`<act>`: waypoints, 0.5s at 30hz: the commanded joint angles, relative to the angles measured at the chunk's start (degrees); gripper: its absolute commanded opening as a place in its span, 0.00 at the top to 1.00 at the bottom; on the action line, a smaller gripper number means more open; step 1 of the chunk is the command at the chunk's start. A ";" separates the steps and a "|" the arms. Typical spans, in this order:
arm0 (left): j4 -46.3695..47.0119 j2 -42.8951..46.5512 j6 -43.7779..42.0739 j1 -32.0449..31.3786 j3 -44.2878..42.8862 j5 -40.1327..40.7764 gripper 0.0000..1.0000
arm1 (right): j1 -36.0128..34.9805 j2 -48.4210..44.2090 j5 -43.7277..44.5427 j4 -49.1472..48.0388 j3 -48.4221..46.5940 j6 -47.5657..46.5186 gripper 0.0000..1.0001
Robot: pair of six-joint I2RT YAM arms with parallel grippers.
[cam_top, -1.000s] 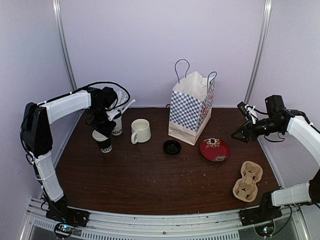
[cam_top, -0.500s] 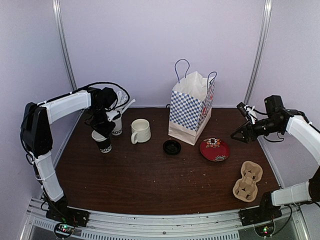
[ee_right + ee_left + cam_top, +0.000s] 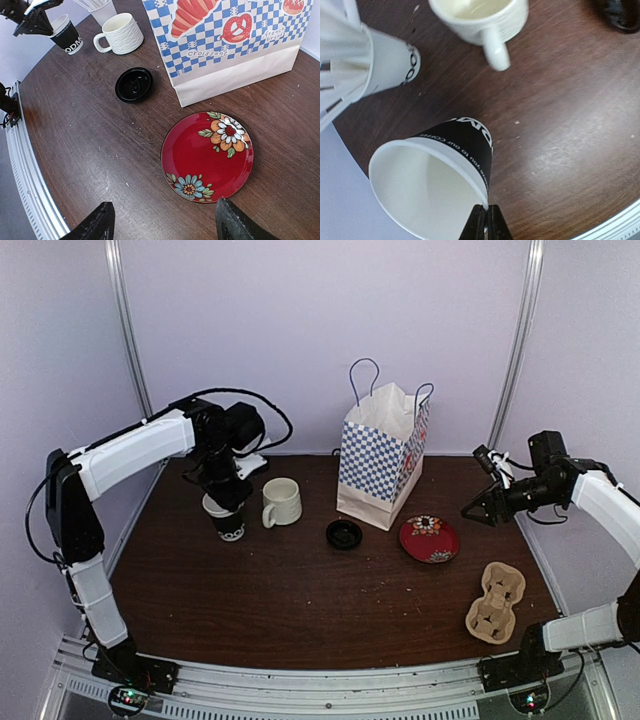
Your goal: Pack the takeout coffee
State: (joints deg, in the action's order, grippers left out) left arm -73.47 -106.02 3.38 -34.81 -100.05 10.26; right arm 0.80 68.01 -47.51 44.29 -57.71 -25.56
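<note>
The takeout coffee cup (image 3: pixel 229 522) is black with white lettering and a white inside, open and lidless. It is tilted, just left of the cream mug (image 3: pixel 281 502). My left gripper (image 3: pixel 221 496) is shut on its rim, as the left wrist view shows, with the gripper (image 3: pixel 485 219) pinching the cup (image 3: pixel 465 145). The round black lid (image 3: pixel 344 534) lies apart on the table in front of the checkered paper bag (image 3: pixel 383 455). My right gripper (image 3: pixel 479 510) is open and empty, hovering above the red plate (image 3: pixel 207 157). The right wrist view also shows the cup (image 3: pixel 67 35) and lid (image 3: pixel 134 85).
A white cup with straws (image 3: pixel 370 60) stands behind the held cup. The mug (image 3: pixel 485 15) is close to its right. A cardboard cup carrier (image 3: pixel 496 602) lies at the near right. The bag (image 3: pixel 230 45) stands upright and open at the back middle.
My left gripper has carried the black cup to the right, away from the straw cup and closer to the mug. The right arm has barely moved.
</note>
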 commanded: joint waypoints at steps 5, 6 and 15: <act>-3.71 0.03 -0.46 -17.44 -11.29 -2.01 1.00 | 0.43 1.41 -0.19 -0.88 -0.16 -0.55 0.29; -3.90 -0.92 -1.08 -19.56 -12.54 -1.88 1.00 | 0.36 1.50 -0.24 -0.79 -0.20 -0.54 0.29; -5.85 -9.69 -4.04 -30.52 -19.74 -3.41 1.00 | 0.34 1.00 -0.04 -0.83 0.05 -0.69 0.29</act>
State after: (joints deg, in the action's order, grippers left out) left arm -77.67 -113.21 1.67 -63.70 -118.13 9.02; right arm 0.80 69.43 -47.53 44.23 -57.71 -25.58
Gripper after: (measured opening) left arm 0.005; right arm 0.707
